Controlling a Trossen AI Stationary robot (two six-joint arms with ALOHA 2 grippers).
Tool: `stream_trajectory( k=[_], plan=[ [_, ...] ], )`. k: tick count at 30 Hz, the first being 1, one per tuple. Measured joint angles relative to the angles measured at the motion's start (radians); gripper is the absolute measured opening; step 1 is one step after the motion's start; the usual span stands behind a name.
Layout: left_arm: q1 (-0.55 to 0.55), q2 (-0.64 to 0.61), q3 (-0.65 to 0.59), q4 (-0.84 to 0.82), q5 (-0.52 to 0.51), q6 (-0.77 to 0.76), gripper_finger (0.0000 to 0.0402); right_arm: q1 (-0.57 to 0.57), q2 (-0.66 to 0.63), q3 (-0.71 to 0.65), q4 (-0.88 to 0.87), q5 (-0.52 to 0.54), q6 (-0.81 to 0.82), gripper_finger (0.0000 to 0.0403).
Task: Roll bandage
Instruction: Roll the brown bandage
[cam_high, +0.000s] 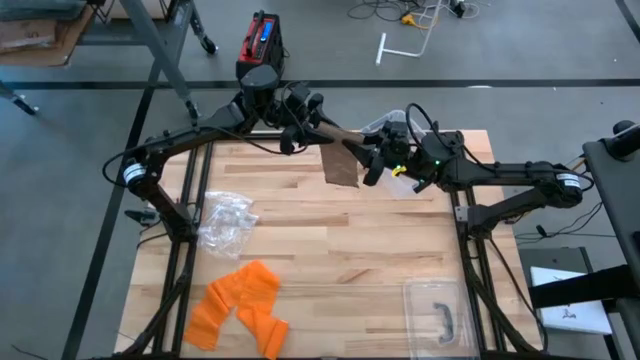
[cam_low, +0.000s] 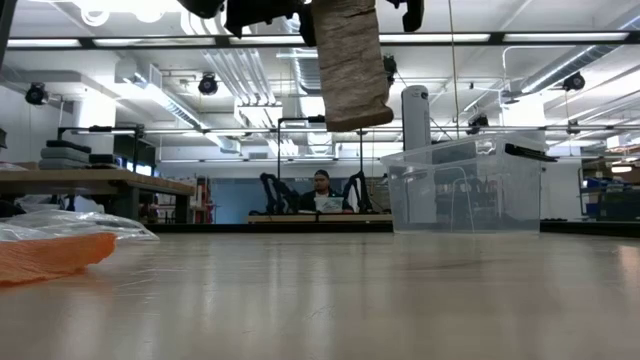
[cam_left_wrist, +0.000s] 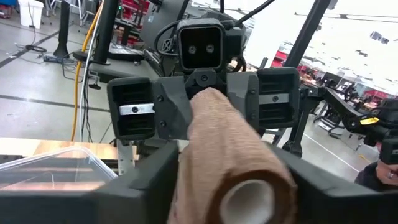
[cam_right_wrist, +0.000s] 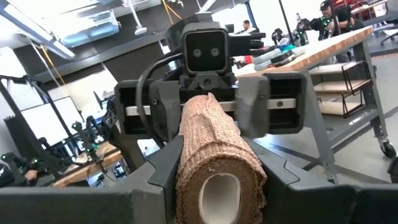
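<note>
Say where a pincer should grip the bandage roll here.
Grip the bandage roll at its ends, coming in along its axis, one pincer from each side. It is a cylinder with a hollow core, and a loose tail hangs from its middle. Left pincer and right pincer appear to hold it this way.

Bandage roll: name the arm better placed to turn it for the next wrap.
Neither clearly. Both end effectors, left and right, grip the bandage roll aloft, and the loose tail hangs between them, so neither seems freer to rotate.

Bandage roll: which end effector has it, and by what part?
Both. The bandage roll is held in the air between the left end effector and the right end effector, one at each end, a loose tail hanging below.
</note>
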Motion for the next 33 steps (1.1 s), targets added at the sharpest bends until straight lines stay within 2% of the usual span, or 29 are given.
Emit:
stream_trajectory(
  k=[5,7,14,19,22,29,33],
  plan=[
    [0.0,0.0,0.0,0.0,0.004,0.041,0.0067,0.0,0.0,0.0,-0.011,0.0,0.054,0.0136],
    [0.0,0.0,0.0,-0.001,0.007,0.079,0.0045,-0.001,0.0,0.0,-0.015,-0.019,0.093,0.0151],
    [0.002,-0.013,0.0,0.009,0.035,0.172,0.0047,0.0,-0.003,0.0,-0.02,-0.044,0.222,0.0244],
    [0.0,-0.031,0.0,0.007,0.087,0.254,0.0095,0.0,-0.008,0.0,-0.02,-0.069,0.27,0.0311],
    [-0.001,-0.031,0.0,0.003,0.099,0.305,0.0103,0.0,-0.008,0.0,-0.019,-0.068,0.316,0.0341],
    [-0.001,-0.033,0.0,-0.011,0.106,0.401,0.0075,0.0,-0.008,0.0,-0.002,-0.094,0.432,0.0355],
    [-0.001,-0.033,0.0,-0.018,0.106,0.415,0.0074,0.0,-0.008,0.0,-0.001,-0.095,0.438,0.0355]
  ],
)
